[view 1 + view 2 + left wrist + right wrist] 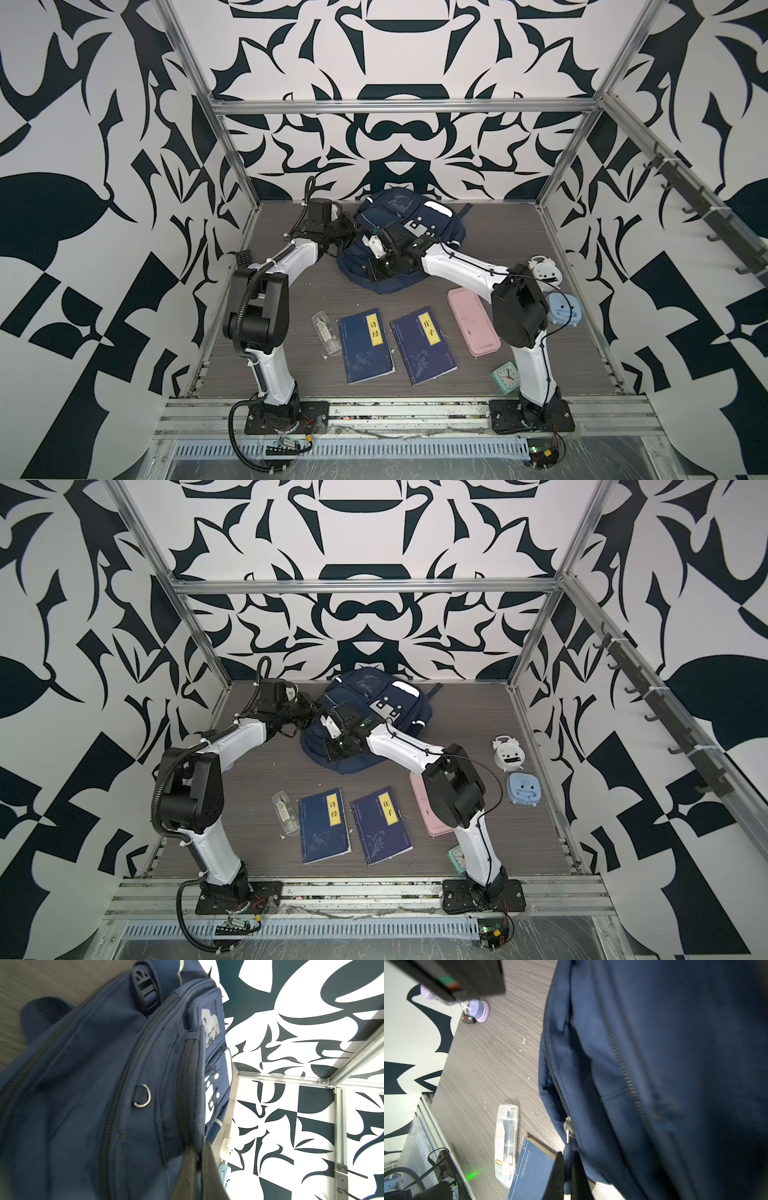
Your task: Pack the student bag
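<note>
The student bag (395, 203) (365, 683), a navy backpack, lies at the back middle of the table in both top views. My left gripper (354, 226) (316, 710) meets its left side. In the left wrist view this gripper (198, 1159) is shut on a fold of bag (83, 1084) fabric beside a zip. My right gripper (374, 266) (332, 748) rests over the bag's front left part. In the right wrist view it (568, 1159) is shut on the blue zip pull tab (567, 1152) hanging from the metal slider (568, 1126) on the bag (675, 1043).
Two navy books (365, 345) (422, 345) lie in front of the bag, with a clear pen case (326, 332) to their left. A pink case (473, 326), a white clock (542, 268), a pale blue clock (561, 309) and a green clock (506, 376) lie on the right.
</note>
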Available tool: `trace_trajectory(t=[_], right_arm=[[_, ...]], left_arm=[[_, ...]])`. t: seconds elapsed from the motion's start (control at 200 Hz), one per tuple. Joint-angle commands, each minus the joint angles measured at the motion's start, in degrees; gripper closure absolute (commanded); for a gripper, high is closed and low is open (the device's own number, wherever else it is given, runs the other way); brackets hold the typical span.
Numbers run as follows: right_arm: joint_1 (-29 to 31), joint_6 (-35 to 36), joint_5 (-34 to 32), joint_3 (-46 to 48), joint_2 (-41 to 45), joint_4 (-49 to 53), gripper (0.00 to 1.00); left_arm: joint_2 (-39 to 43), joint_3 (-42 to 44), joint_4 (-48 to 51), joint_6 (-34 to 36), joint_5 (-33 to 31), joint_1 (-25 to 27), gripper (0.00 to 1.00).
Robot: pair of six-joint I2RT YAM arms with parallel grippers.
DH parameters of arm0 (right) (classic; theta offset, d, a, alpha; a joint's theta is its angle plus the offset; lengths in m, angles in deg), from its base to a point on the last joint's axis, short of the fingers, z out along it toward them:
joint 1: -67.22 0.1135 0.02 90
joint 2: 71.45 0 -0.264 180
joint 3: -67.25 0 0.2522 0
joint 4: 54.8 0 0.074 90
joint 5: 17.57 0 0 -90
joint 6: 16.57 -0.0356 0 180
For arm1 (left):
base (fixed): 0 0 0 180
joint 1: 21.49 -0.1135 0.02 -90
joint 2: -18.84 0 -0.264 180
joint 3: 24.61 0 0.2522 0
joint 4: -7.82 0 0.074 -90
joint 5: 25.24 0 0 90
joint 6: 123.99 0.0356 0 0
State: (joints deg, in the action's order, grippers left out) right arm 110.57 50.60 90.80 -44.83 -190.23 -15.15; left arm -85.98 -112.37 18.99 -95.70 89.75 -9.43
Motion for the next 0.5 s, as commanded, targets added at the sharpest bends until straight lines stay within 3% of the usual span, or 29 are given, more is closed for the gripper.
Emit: trace_trajectory(t=[0.0,0.24,0.495], right_arm=[[-2.8,-0.8,-0.1,3.3,5.4,-2.9,1.00],[-4.6,1.2,-1.3,8.2,9.5,-2.4,1.00],[-9.6,2.9,-1.8,13.9,13.3,-2.3,1.00]], left_arm=[[2.8,1.8,-2.5,-0.1,1.5,-1.2,1.00],[4.8,6.8,-5.7,-3.0,2.4,-3.6,1.00],[11.5,14.7,-8.0,-6.3,-1.2,-5.1,1.00]])
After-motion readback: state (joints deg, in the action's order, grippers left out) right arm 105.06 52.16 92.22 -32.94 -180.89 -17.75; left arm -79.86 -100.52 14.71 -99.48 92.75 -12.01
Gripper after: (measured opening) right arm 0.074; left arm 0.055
